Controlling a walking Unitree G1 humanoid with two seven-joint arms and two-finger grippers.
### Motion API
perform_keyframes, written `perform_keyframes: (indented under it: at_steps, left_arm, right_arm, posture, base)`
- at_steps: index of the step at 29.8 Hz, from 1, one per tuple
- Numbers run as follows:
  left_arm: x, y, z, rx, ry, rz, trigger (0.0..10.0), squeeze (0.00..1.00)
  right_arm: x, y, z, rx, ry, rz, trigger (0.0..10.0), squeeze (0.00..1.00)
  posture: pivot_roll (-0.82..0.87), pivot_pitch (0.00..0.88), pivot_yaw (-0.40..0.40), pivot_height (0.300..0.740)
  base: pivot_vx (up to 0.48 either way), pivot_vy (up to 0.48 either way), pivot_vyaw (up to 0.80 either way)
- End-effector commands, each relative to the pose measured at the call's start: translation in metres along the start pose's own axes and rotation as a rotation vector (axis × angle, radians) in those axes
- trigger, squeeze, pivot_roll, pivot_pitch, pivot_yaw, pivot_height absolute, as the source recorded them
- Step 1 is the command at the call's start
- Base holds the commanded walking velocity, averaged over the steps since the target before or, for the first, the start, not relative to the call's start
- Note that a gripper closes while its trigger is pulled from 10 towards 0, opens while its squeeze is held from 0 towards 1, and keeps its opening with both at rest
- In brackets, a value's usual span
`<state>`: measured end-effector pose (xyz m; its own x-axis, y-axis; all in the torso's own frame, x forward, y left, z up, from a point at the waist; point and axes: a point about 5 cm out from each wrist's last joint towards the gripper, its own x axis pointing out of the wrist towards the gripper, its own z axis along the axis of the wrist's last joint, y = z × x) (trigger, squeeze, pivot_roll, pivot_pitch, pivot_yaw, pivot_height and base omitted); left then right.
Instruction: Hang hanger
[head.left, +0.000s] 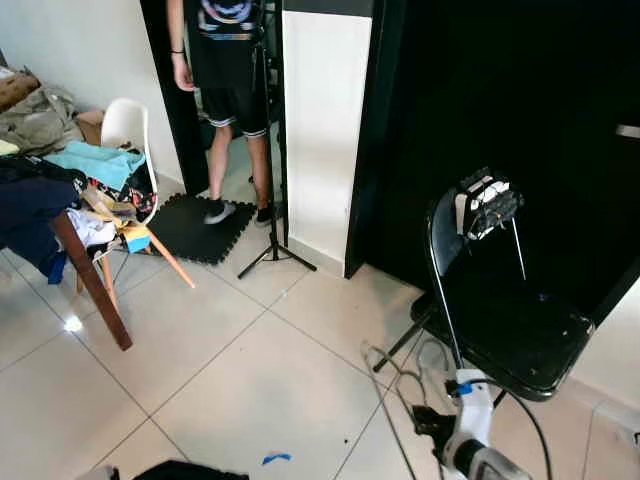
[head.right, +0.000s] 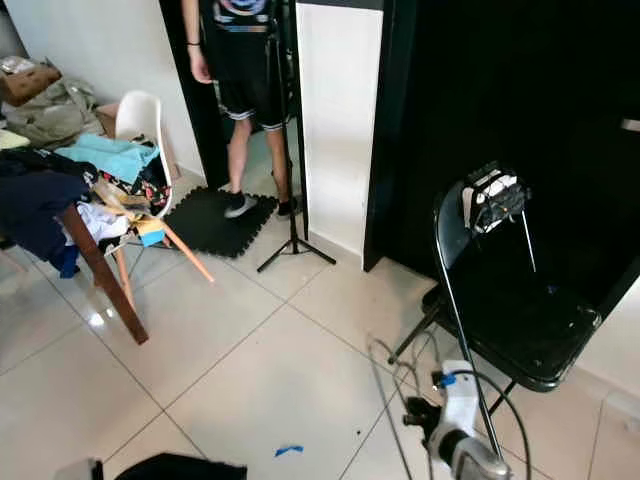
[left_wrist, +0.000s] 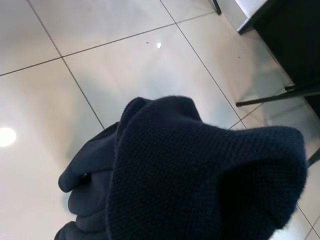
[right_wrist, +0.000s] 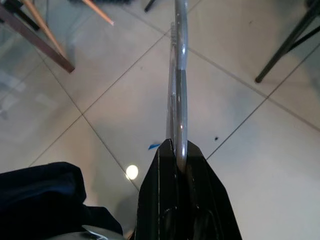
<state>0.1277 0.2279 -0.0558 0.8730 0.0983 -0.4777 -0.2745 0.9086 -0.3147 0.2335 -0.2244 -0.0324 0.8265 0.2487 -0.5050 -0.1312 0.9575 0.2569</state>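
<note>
My right gripper (right_wrist: 177, 150) is shut on a grey hanger (right_wrist: 179, 85), seen edge-on over the tiled floor. In the left eye view the hanger (head.left: 395, 395) shows as a faint outline ahead of my right arm (head.left: 470, 440), low at the right and beside the black folding chair. A dark navy knitted garment (left_wrist: 200, 170) hangs in front of the left wrist camera and hides the left gripper's fingers. The same garment (head.left: 190, 470) shows at the bottom edge of the left eye view.
A black folding chair (head.left: 520, 330) stands at the right with a white-and-black object (head.left: 487, 205) on its back. A person (head.left: 230, 80) stands in the doorway beside a tripod stand (head.left: 272, 250). At the left are a white chair (head.left: 125, 125) piled with clothes and a wooden table leg (head.left: 95, 285).
</note>
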Motion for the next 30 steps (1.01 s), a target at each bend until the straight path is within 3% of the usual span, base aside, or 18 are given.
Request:
perform_keyframes:
  at_steps: [1, 21, 25, 28, 30]
  left_arm:
    - [0.002, 0.000, 0.004, 0.002, -0.020, -0.007, 10.0, 0.00]
    - [0.003, 0.000, 0.004, 0.038, -0.026, -0.018, 10.0, 0.00]
    - [0.002, 0.000, 0.007, 0.061, -0.057, -0.016, 10.0, 0.00]
    - [0.003, 0.003, 0.011, 0.028, -0.093, 0.019, 10.0, 0.00]
    - [0.003, 0.003, 0.023, 0.041, -0.145, 0.026, 10.0, 0.00]
  right_arm:
    - [-0.002, -0.002, -0.002, 0.011, 0.005, -0.008, 10.0, 0.00]
    - [-0.001, -0.001, 0.001, 0.013, -0.004, 0.004, 10.0, 0.00]
    - [-0.001, -0.001, 0.001, 0.030, -0.005, 0.010, 10.0, 0.00]
    - [-0.001, -0.001, 0.001, 0.038, 0.006, 0.025, 10.0, 0.00]
    - [-0.002, -0.003, 0.000, 0.058, 0.012, 0.025, 10.0, 0.00]
  posture:
    - [-0.01, 0.000, -0.015, 0.740]
    - [0.00, 0.000, -0.022, 0.740]
    - [0.00, 0.000, -0.028, 0.740]
    - [0.00, 0.000, -0.033, 0.740]
    - [0.01, 0.000, -0.037, 0.740]
  base:
    - [0.000, 0.000, 0.73]
    - [0.000, 0.000, 0.73]
    - [0.377, 0.000, 0.11]
    - [0.480, 0.000, 0.00]
    - [0.480, 0.000, 0.00]
